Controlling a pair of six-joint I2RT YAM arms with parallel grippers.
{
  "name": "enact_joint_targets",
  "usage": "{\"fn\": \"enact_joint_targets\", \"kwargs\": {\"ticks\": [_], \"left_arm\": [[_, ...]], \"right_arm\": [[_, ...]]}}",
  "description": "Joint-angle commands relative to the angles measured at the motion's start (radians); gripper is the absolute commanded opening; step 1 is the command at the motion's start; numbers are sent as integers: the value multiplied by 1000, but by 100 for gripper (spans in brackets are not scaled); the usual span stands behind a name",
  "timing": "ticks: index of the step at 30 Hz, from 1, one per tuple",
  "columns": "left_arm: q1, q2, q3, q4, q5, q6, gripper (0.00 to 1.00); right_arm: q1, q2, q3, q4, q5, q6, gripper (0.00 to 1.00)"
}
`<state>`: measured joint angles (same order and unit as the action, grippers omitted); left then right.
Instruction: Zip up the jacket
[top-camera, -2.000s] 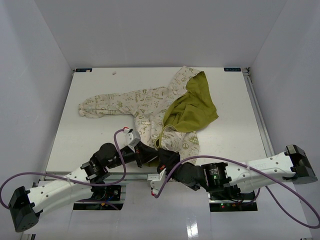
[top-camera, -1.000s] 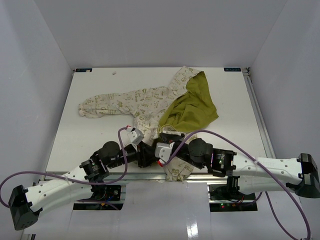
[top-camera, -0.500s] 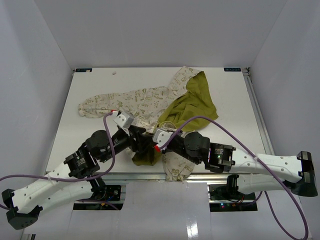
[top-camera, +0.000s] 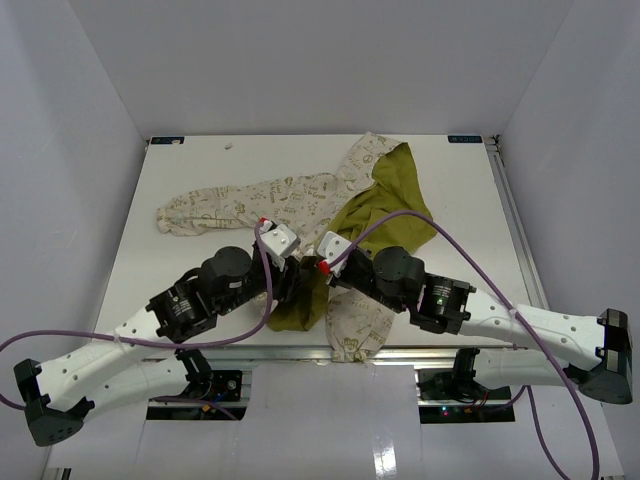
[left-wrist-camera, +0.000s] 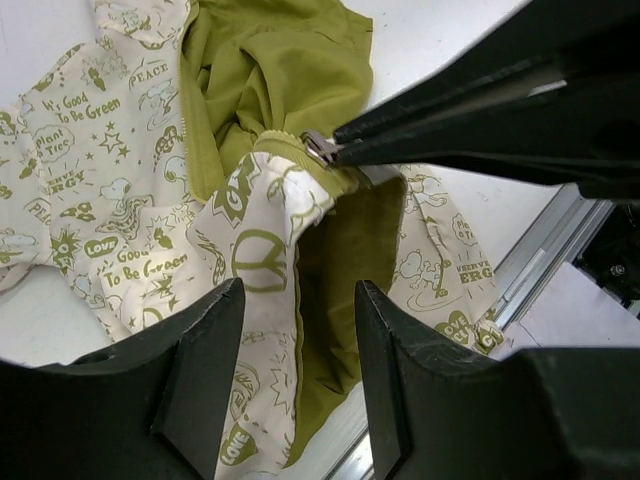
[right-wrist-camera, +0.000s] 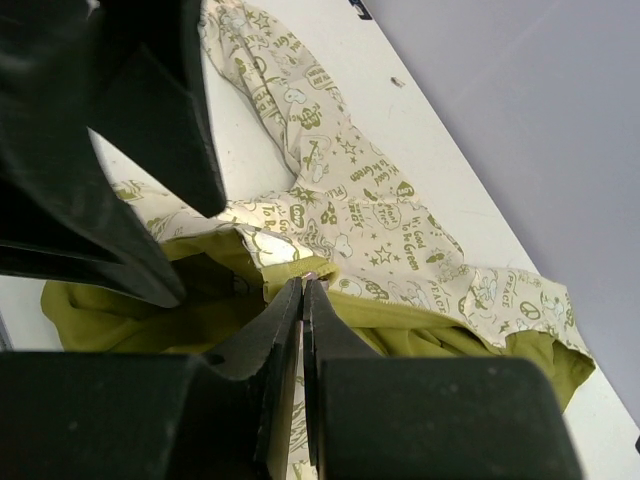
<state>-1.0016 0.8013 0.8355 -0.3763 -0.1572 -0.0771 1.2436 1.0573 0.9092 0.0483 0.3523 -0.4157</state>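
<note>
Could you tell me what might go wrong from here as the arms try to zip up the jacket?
1. The right gripper pinches only the small zipper pull; a tug could slip it free.
2. The left gripper is open above the jacket, holding nothing, so pulling may drag the whole garment instead of closing the zipper.
3. The hem hangs over the near edge of the table and could slide off.
</note>
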Motion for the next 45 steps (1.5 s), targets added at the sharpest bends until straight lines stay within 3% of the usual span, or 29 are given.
{"fn": "enact_joint_targets", "kwargs": {"ticks": [1, 14, 17, 19, 20, 29, 45], "left_arm": [[-2, -71, -7, 48, -12, 71, 61], [-5, 55, -53, 220, -51, 167, 54], [-6, 56, -61, 254, -42, 178, 29], [-8, 46, -65, 265, -25, 166, 4], [-9, 38, -69, 268, -20, 157, 0], [-12, -135, -179, 258, 54, 119, 0], [-12, -214, -167, 214, 154, 87, 0]], "right_arm": [[-19, -16, 63, 19, -50, 55, 8], [-23, -37, 59, 12, -108, 84, 8], [-21, -30, 61, 4, -134, 101, 8], [-21, -22, 57, 7, -136, 104, 8], [-22, -18, 56, 7, -137, 107, 8], [-146, 44, 92, 12, -266, 179, 8], [-397, 115, 55, 94, -517, 244, 8]]}}
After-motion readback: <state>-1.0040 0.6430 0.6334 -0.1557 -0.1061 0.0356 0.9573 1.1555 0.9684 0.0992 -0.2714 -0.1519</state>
